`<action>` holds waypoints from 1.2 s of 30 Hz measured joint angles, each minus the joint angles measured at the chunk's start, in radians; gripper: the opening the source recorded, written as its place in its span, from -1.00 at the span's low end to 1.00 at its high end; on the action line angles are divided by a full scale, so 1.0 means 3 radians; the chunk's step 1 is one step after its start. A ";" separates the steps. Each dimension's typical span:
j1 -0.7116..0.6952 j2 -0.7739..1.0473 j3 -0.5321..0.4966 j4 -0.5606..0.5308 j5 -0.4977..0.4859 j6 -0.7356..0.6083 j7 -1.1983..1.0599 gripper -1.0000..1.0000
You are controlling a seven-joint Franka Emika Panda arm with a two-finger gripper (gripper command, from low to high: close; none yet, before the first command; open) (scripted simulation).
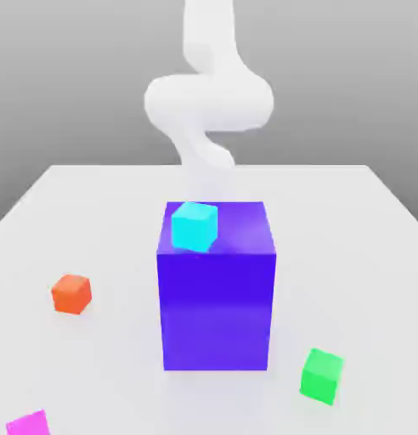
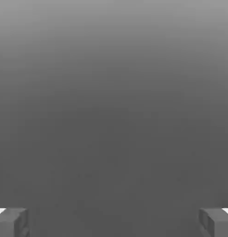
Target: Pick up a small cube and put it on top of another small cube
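A small cyan cube (image 1: 194,226) sits on top of a tall blue-violet block (image 1: 216,297), near that block's top corner toward the exterior view's left and its front edge. It is turned slightly, so its faces do not line up with the block's edges, and its colour is a flat, bright turquoise with a paler upper face.

The block stands in the middle of the white tabletop (image 1: 365,255) and is by far the largest thing on it (its front face is a deep, saturated blue, the top a lighter violet). Three other small cubes lie around it on the tabletop, all well apart from one another. An orange cube (image 1: 71,294) rests toward the exterior view's left, apart from the block's side. A green cube (image 1: 321,375) rests toward the exterior view's right, near the block's front lower corner but not touching it. A magenta cube (image 1: 29,423) lies at the near edge on the exterior view's left, partly cut off by the frame.

Behind the block the white arm (image 1: 208,98) rises in a curved shape, its lower part hidden by the block.

In the hand view the gripper (image 2: 114,222) is spread wide, one grey finger (image 2: 11,222) at each side with nothing but plain grey background between them.
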 joint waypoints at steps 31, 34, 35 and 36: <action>-0.0876 0.3775 -0.0356 0.0449 0.0278 0.0901 0.1764 0.00; -0.0930 0.4138 -0.0315 0.0524 0.0344 0.1137 0.1759 0.00; -0.0947 0.4259 -0.0296 0.0552 0.0361 0.1227 0.1750 0.00; -0.0956 0.4322 -0.0286 0.0566 0.0372 0.1274 0.1745 -1.00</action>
